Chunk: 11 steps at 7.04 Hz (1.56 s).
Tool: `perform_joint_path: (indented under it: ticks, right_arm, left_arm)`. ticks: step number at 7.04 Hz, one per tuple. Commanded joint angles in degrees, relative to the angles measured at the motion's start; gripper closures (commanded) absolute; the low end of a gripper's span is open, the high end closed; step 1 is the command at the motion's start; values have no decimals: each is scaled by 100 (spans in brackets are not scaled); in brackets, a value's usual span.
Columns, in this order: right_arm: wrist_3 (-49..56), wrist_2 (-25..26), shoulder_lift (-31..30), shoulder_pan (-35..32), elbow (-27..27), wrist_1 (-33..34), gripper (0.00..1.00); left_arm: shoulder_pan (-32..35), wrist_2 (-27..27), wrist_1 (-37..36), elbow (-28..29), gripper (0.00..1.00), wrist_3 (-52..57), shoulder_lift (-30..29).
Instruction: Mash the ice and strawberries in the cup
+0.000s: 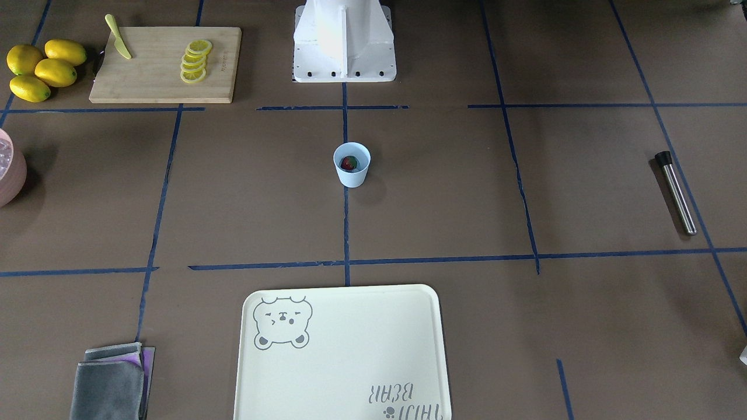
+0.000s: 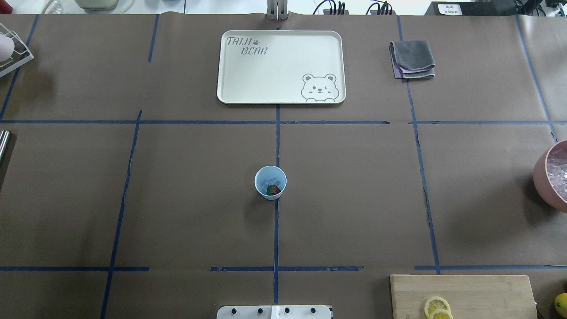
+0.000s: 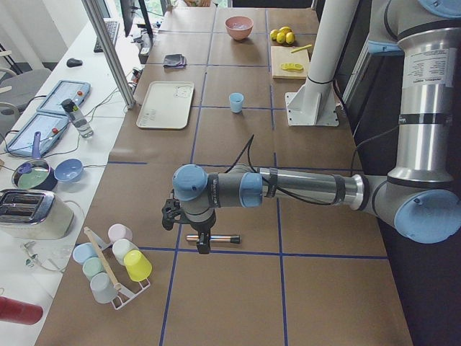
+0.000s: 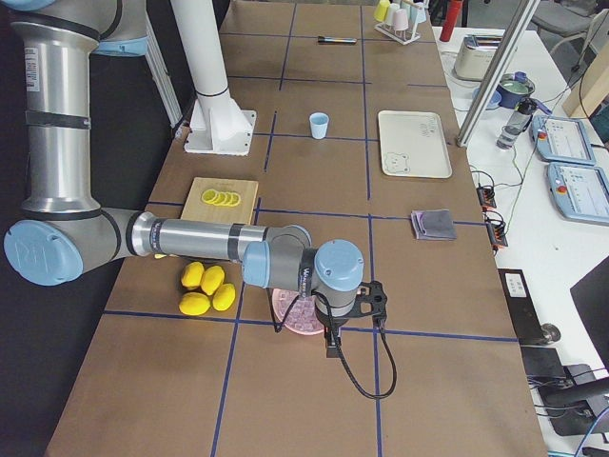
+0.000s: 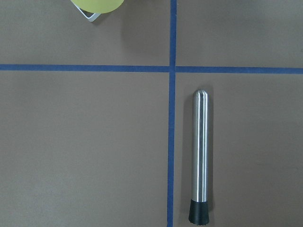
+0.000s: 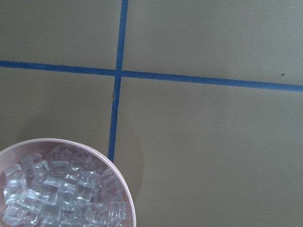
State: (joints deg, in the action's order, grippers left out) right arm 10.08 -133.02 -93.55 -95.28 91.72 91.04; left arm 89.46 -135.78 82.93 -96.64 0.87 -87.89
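The pale-blue cup [image 1: 352, 165] stands upright at the table's centre; it also shows in the overhead view [image 2: 270, 182]. Inside it lie a dark-red strawberry [image 2: 273, 190] and a few clear lumps of ice [image 2: 271, 180]. A steel muddler [image 5: 200, 156] with a black end lies flat on the table's left side [image 1: 676, 192]. My left gripper [image 3: 204, 245] hangs high above the muddler. My right gripper [image 4: 330, 347] hangs beside a pink bowl [image 6: 118, 170] full of ice. Both grippers show only in the side views, so I cannot tell whether they are open or shut.
A cream bear tray [image 2: 281, 66] lies beyond the cup. A folded grey cloth [image 2: 412, 59] lies at the far right. A cutting board [image 1: 165, 64] holds lemon slices and a yellow knife [image 1: 118, 37], with lemons [image 1: 44, 69] beside it. A rack of cups [image 3: 114, 263] stands near the muddler.
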Motion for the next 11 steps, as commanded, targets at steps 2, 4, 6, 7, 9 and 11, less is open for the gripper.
perform_joint_path:
  ticks: [2,4,6,7,9,11]
  right_arm:
    - [-6,-66,-5,0,-268,-332,0]
    - [-15,-83,-5,0,-373,-332,0]
    - [-15,-84,-5,0,-409,-332,0]
    - [-24,-84,-5,0,-400,-341,0]
    - [-24,-75,-14,0,-400,-341,0]
    - [-24,-75,-5,0,-383,-341,0]
  left_arm:
    - [-7,-1,-5,-13,0,1,0]
    - [1,-1,-14,-21,0,1,0]
    - [2,-1,-5,-13,0,1,0]
    - [2,8,30,22,0,1,9]
    - [1,17,56,23,0,1,9]
    - [-7,17,56,22,0,1,0]
